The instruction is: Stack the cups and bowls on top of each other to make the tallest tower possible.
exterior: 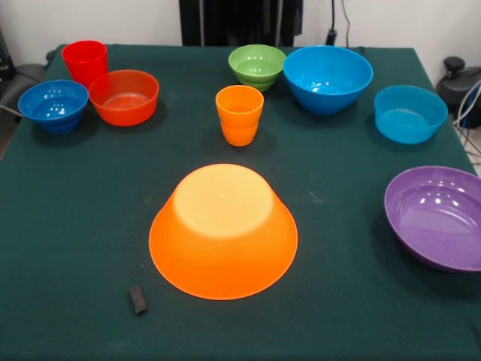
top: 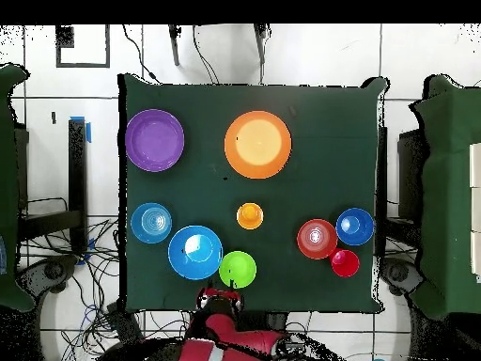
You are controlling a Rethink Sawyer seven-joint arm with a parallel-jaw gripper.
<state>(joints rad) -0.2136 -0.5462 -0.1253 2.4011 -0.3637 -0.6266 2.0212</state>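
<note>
The large yellow-orange bowl [exterior: 223, 233] [top: 257, 144] lies upside down in the middle of the table. The orange cup [exterior: 239, 114] [top: 250, 215] stands upright behind it. The red cup [exterior: 84, 62] [top: 345, 262], orange-red bowl [exterior: 124, 96] [top: 318, 238] and dark-blue bowl [exterior: 53, 105] [top: 354, 227] stand together. The green bowl [exterior: 257, 66] [top: 238, 269] and big blue bowl [exterior: 328, 78] [top: 195, 252] stand touching, the light-blue bowl [exterior: 410, 113] [top: 151, 223] and one purple bowl [exterior: 436, 216] [top: 154, 140] stand apart, all upright. Nothing is stacked. My gripper [top: 218, 301] is drawn back at the table's edge by the green bowl, seen only from overhead.
A small dark block [exterior: 137, 298] lies on the green cloth in front of the yellow-orange bowl. The robot's black pedestal [exterior: 239, 21] stands behind the table. Cables and furniture surround the table on the floor.
</note>
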